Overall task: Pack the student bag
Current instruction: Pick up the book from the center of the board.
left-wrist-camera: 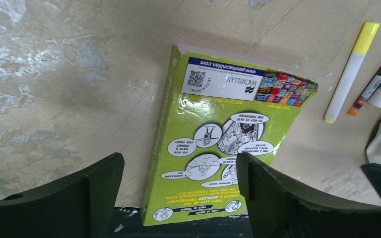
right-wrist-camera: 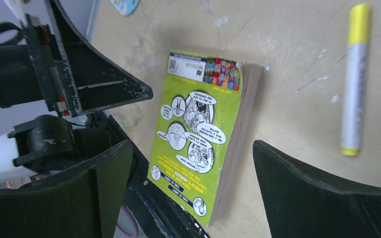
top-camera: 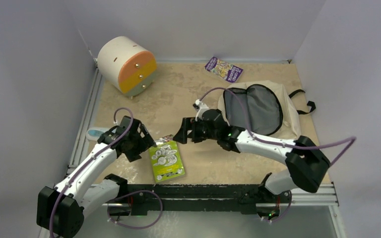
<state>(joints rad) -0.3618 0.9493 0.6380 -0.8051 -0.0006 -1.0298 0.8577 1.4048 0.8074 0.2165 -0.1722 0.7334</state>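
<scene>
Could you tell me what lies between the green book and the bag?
In the top view, the open right tool and its wrist sit between the book and the bag.

student bag [top-camera: 284,101] | cream, black straps | flat, unzipped | table's far right

On the beige bench [top-camera: 178,99], a cream cylindrical drawer unit [top-camera: 127,65] with an orange front sits far left, a purple book [top-camera: 223,69] lies by the back wall, and a lime-green paperback [top-camera: 166,161] lies flat near a yellow-capped marker [left-wrist-camera: 352,72].
</scene>
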